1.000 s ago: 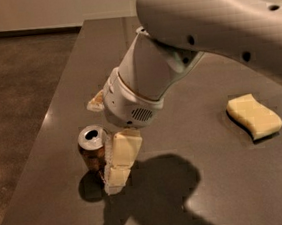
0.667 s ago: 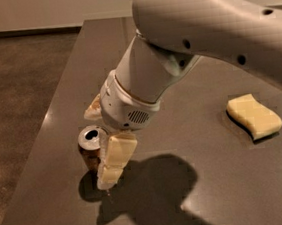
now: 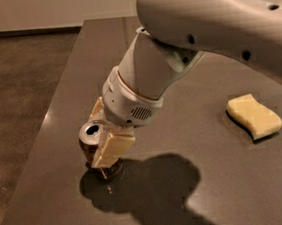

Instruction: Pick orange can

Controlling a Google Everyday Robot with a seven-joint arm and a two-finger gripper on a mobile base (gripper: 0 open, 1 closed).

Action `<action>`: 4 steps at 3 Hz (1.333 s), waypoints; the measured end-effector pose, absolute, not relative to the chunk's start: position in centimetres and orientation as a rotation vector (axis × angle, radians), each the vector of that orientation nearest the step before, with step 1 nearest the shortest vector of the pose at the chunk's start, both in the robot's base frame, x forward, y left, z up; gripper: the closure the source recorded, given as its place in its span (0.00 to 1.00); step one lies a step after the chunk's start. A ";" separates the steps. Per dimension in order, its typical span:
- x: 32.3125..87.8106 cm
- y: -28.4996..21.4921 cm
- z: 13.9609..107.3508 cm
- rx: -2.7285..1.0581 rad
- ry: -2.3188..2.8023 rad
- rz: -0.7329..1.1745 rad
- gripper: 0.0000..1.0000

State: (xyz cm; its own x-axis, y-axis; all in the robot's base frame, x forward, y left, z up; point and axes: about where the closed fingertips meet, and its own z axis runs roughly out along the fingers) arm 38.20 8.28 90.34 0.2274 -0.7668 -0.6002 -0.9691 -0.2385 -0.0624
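The orange can [image 3: 90, 146] stands upright near the table's front left corner, its silver top with pull-tab showing. My gripper [image 3: 97, 148] reaches down from the big white arm and straddles the can. One cream finger [image 3: 112, 146] is at the can's right side and covers much of it. The other finger [image 3: 97, 109] sits just behind the can's far side. The jaws are still closing on the can, and its base still seems to rest on the dark table [image 3: 193, 129].
A yellow sponge [image 3: 253, 115] lies on the table at the right. The table's left edge [image 3: 43, 135] runs close beside the can, with brown floor beyond it. The front edge is just below the can's shadow.
My gripper has barely moved; it was already around the can. The fingers are now closing, with the can between them. The sponge has not moved.
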 end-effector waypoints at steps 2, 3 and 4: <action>40.2 6.3 94.4 -2.051 1.606 0.627 1.00; 41.4 4.9 97.2 -2.043 1.597 0.623 1.00; 42.6 2.2 100.9 -2.054 1.584 0.638 1.00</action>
State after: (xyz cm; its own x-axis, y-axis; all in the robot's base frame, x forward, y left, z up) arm 42.57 2.17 100.87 0.2270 -0.7542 -0.6161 -0.9707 -0.2263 -0.0807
